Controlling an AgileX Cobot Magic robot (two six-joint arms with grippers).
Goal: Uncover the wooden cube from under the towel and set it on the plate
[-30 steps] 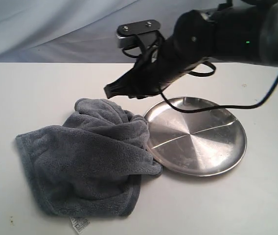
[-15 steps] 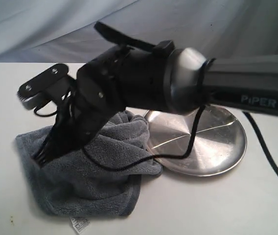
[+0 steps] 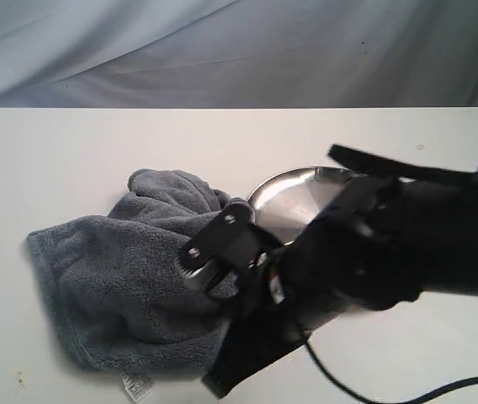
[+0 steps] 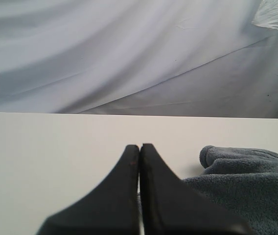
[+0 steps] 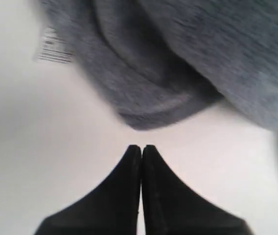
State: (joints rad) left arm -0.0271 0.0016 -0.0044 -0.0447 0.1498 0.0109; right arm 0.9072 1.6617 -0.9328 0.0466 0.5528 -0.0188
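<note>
Nearest, low over the front of the plain white table (image 3: 45, 168): black right gripper (image 3: 215, 387). Hangs above bare tabletop just short of the cloth's front hem. Holds nothing, with jaws pressed tip to tip.

Just beside: small white label (image 3: 138, 387), sticking out from the hem of the soft fluffy dark grey fleece towel (image 3: 113, 286). Lies heaped in thick folds and bulges highest toward the back.

No sign of the pale wooden cube anywhere. Probably sits under that heap, but exactly where cannot be told.

Looks limp, light and grippy in its pile, so should pinch easily. Best taken at a thick fold or at the free front hem, then peeled up and away from the dish. Could drape over the block and drag it along.

Likely rigid, light and sturdy once bared. Calls for opened jaws across two opposite flat faces.

Further back, on the right: round shiny stainless-steel plate (image 3: 294, 189), mostly hidden behind the arm. Sits close against the cloth, with any contact hidden. Looks slick and hard, so asks for a gentle set-down near the middle.

Out of the exterior view: black left gripper (image 4: 139, 145). Closed and empty too, high over bare table, with the grey cloth just beside.

Farthest: pale draped fabric backdrop (image 3: 222, 50).
</note>
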